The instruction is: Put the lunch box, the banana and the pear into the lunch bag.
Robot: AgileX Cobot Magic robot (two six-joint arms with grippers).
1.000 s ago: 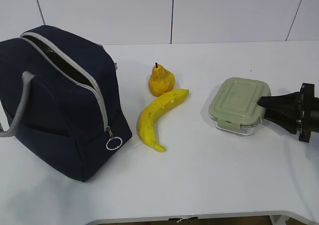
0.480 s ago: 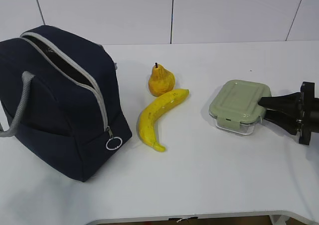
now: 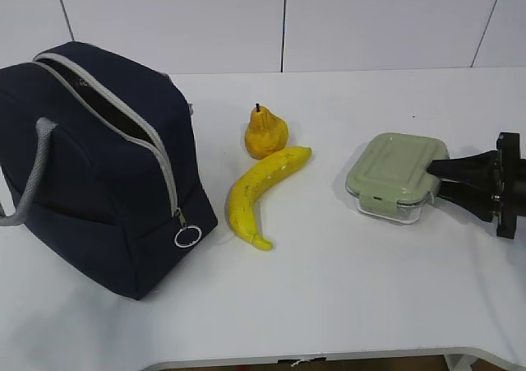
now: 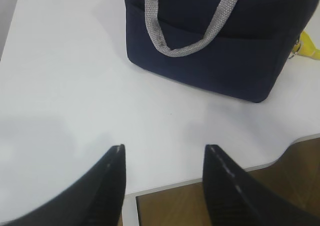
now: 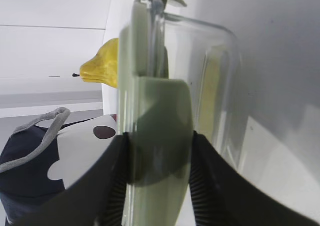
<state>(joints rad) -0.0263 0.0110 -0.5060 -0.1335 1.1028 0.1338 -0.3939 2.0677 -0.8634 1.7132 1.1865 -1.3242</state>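
Observation:
The lunch box point(image 3: 393, 173), clear glass with a sage-green lid, is on the table at the right. My right gripper point(image 3: 432, 178) is shut on its right edge, one finger above the lid and one below; the right wrist view shows the box point(image 5: 155, 80) clamped between the fingers point(image 5: 157, 141). The banana point(image 3: 259, 192) lies in the middle, with the pear point(image 3: 265, 134) just behind it. The navy lunch bag point(image 3: 90, 165) stands at the left, unzipped on top. My left gripper point(image 4: 164, 153) is open and empty over the table's front edge, near the bag point(image 4: 215, 50).
The table's front edge point(image 4: 210, 178) runs under my left fingers, with brown floor beyond. A grey webbing handle point(image 4: 192, 48) hangs on the bag's near side. A metal zipper ring point(image 3: 188, 237) dangles at the bag's front corner. A white wall stands behind the table.
My right gripper and the lunch box edge it holds have barely moved. The banana, pear and bag have not moved.

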